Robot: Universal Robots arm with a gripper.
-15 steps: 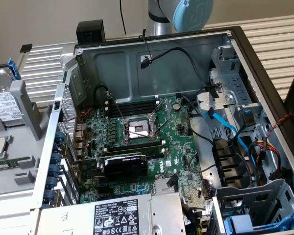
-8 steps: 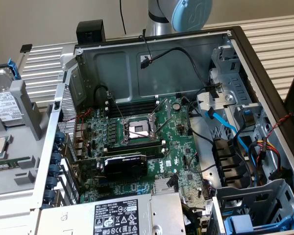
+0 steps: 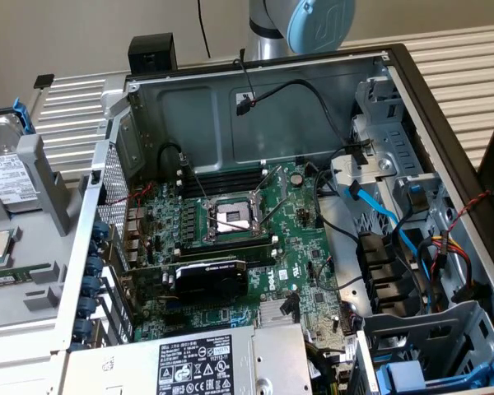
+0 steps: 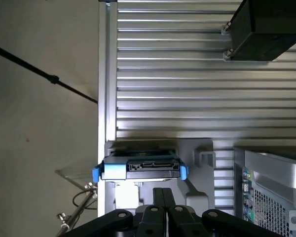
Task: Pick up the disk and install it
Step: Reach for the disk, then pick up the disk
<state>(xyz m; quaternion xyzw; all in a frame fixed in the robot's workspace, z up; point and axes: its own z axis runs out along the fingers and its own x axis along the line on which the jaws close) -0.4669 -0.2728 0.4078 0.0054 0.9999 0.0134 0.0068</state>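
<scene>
While gripper [image 4: 163, 191] hangs near, fingers pressed together and empty: disk [image 3: 6, 177], silver, white label, blue frame, seated in grey holder [image 3: 45, 177] beside open computer case [image 3: 198, 107]; ribbed metal tabletop [image 4: 187, 74].

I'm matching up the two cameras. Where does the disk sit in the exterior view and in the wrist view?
Exterior view: the disk stands at the exterior view's far left edge, label facing the camera, outside the computer case.
Wrist view: the disk shows connector end on, blue clips either side, just beyond the shut end effector.
Shared landmark: the computer case's perforated wall, beside the disk in both.
</scene>
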